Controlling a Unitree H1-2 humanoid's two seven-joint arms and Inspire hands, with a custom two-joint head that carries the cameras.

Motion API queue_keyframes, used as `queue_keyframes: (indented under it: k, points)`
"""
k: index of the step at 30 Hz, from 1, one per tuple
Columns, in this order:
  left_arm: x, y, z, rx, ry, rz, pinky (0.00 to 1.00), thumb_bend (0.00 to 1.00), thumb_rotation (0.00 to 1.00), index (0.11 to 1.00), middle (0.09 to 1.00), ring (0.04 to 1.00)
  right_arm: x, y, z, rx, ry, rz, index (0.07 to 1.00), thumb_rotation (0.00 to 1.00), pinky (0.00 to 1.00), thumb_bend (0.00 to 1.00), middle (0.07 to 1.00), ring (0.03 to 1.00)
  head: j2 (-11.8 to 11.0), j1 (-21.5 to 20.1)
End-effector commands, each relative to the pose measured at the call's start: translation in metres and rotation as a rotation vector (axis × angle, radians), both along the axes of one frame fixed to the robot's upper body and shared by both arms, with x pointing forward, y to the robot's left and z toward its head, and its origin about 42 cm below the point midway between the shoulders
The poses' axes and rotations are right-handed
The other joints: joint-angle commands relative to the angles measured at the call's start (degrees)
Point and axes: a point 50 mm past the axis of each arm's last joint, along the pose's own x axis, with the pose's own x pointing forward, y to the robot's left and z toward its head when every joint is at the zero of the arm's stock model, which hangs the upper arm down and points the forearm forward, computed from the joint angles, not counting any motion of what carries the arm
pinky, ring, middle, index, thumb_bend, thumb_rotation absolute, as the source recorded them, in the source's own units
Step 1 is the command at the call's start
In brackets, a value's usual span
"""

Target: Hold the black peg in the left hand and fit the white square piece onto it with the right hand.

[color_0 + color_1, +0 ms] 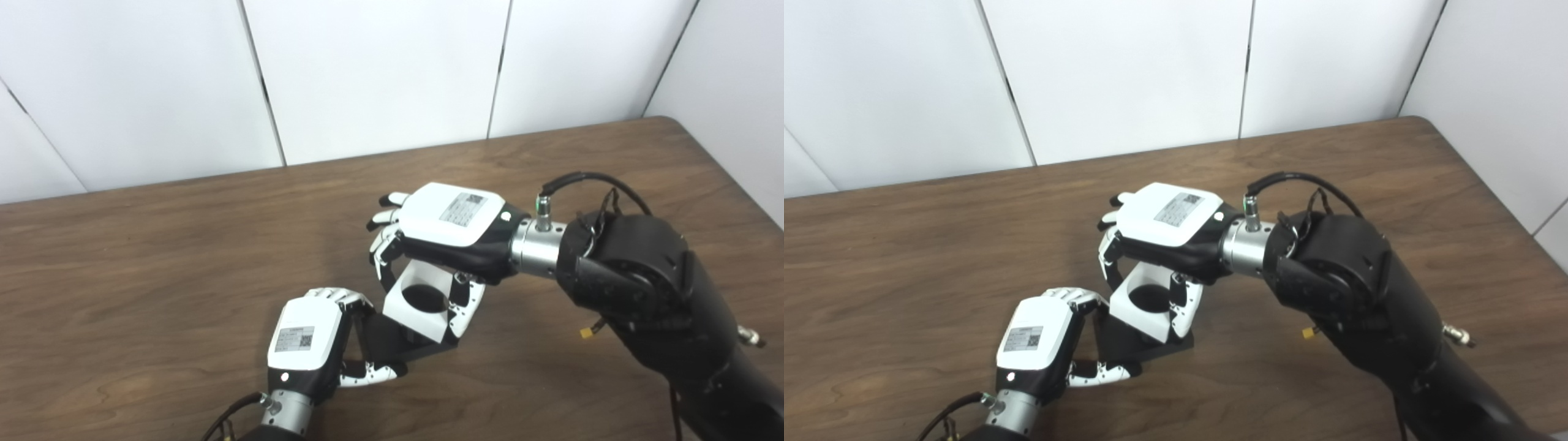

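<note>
My left hand grips the black peg piece, whose flat square base rests low by the table; fingers wrap its left side, the thumb lies along its front edge. The white square piece, with a round hole in its top face, sits over the black piece, and the peg itself is hidden inside or below the hole. My right hand reaches in from the right, palm down, shut on the white piece with fingers on the far-left side and thumb on the right side. In the right eye view the white piece tops the black base.
The brown wooden table spreads all around, with its far edge against white wall panels and its right edge near the corner. My right forearm with its cable lies across the right part of the table.
</note>
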Motion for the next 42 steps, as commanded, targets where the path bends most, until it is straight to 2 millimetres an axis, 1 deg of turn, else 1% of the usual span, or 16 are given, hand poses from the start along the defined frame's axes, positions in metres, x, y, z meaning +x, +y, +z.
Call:
queue_keyframes:
  k: [1,7,20,31,38,42]
  points:
    - [-0.012,-0.002,-0.027,0.118,0.126,-0.036,0.79,0.52,0.05,0.488,0.710,0.765,0.003,0.001,0.008,0.025,-0.086,0.005,0.484,0.13,1.00,0.52,0.774,0.909,0.0,0.0]
    - [-0.013,-0.002,-0.026,0.115,0.126,-0.037,0.79,0.52,0.05,0.488,0.712,0.765,0.008,0.001,-0.003,0.026,-0.089,-0.001,0.483,0.13,1.00,0.52,0.772,0.902,0.1,0.0]
    - [-0.013,-0.004,-0.025,0.117,0.130,-0.039,0.79,0.52,0.05,0.488,0.711,0.766,0.016,0.000,-0.007,0.013,-0.091,-0.006,0.483,0.13,1.00,0.52,0.777,0.909,0.0,0.0]
    - [-0.014,-0.004,-0.023,0.122,0.134,-0.042,0.79,0.52,0.05,0.488,0.711,0.764,0.024,-0.002,-0.008,0.015,-0.084,-0.026,0.483,0.13,1.00,0.52,0.773,0.904,0.5,0.0]
    - [-0.014,-0.004,-0.022,0.128,0.132,-0.042,0.79,0.52,0.05,0.488,0.712,0.765,0.033,-0.008,-0.016,0.010,-0.067,-0.061,0.484,0.13,1.00,0.52,0.774,0.910,0.6,0.1]
    - [-0.015,-0.004,-0.022,0.129,0.130,-0.041,0.79,0.52,0.05,0.488,0.710,0.764,0.035,-0.010,-0.021,0.007,-0.061,-0.070,0.484,0.13,1.00,0.52,0.770,0.908,0.9,0.1]
